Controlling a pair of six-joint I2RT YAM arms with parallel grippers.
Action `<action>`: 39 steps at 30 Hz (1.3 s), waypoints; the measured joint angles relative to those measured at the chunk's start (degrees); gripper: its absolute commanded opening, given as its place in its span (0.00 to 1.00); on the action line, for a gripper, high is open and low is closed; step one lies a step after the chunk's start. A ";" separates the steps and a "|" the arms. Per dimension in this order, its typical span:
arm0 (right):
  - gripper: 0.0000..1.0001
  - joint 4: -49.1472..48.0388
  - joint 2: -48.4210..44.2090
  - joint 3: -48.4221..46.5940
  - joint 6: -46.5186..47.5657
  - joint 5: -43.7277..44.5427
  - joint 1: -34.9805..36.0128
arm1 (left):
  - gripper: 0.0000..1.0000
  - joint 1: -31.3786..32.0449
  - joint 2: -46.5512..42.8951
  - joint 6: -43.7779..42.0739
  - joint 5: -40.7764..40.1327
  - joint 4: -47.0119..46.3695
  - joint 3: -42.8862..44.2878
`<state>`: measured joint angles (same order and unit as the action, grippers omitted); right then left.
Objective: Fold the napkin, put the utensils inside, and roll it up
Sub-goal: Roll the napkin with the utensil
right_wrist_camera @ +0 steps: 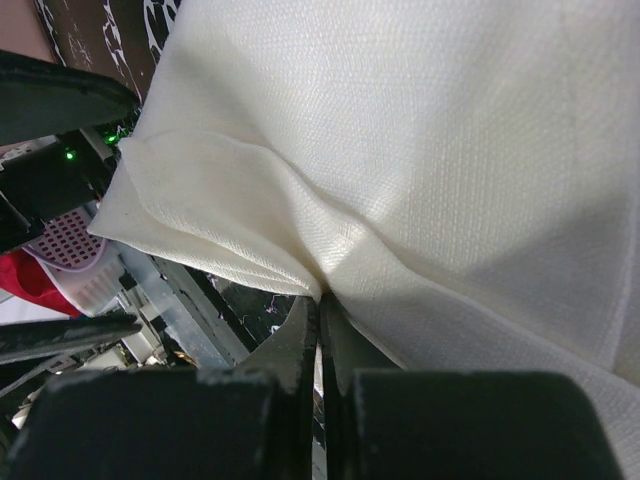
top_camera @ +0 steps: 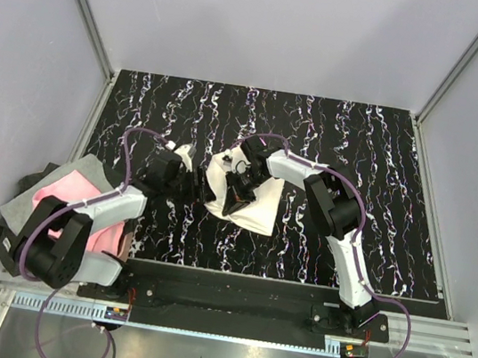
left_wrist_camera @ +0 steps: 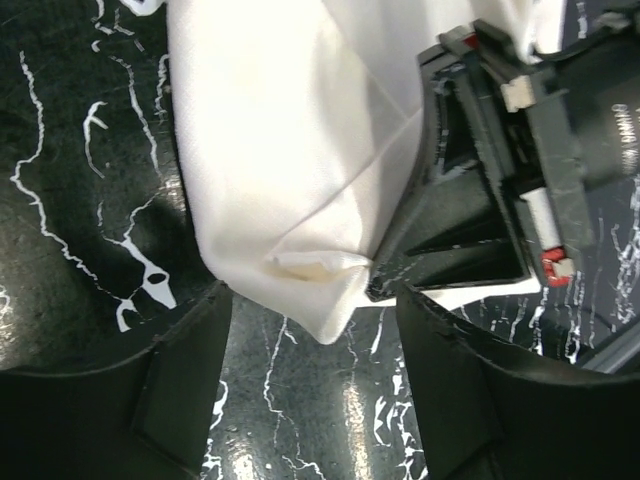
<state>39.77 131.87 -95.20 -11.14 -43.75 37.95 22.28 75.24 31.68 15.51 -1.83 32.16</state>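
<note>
The cream napkin [top_camera: 253, 204] lies bunched on the black marbled table [top_camera: 382, 182], one part lifted. My right gripper [top_camera: 238, 199] is shut on a fold of the napkin [right_wrist_camera: 430, 150], and the cloth drapes away from its closed tips [right_wrist_camera: 320, 300]. My left gripper [top_camera: 192, 181] stands open just left of it. In the left wrist view a folded corner of the napkin [left_wrist_camera: 290, 150] points into the gap between the left gripper's [left_wrist_camera: 312, 300] jaws without touching them, and the right gripper [left_wrist_camera: 480, 170] is close on the right. The utensils are out of view.
A pink and grey cloth [top_camera: 66, 194] lies at the table's left edge, partly under the left arm. Grey walls enclose the table on three sides. A metal rail [top_camera: 235, 323] with the arm bases runs along the near edge.
</note>
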 measured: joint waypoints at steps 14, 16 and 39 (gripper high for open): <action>0.00 -0.02 0.17 0.00 -0.26 -0.55 -0.11 | 0.59 0.13 4.42 -2.29 -1.09 2.16 2.99; 0.00 -0.02 0.20 0.00 -0.26 -0.61 -0.11 | 0.58 0.13 4.83 -2.45 -1.09 2.16 3.26; 0.04 0.24 0.20 -0.04 -0.09 -0.72 -0.15 | 0.00 0.24 10.12 -2.10 -1.64 5.51 7.02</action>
<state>40.01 132.07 -95.24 -11.22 -44.47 37.80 22.52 85.36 29.58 13.87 3.68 39.18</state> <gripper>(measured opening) 0.011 0.018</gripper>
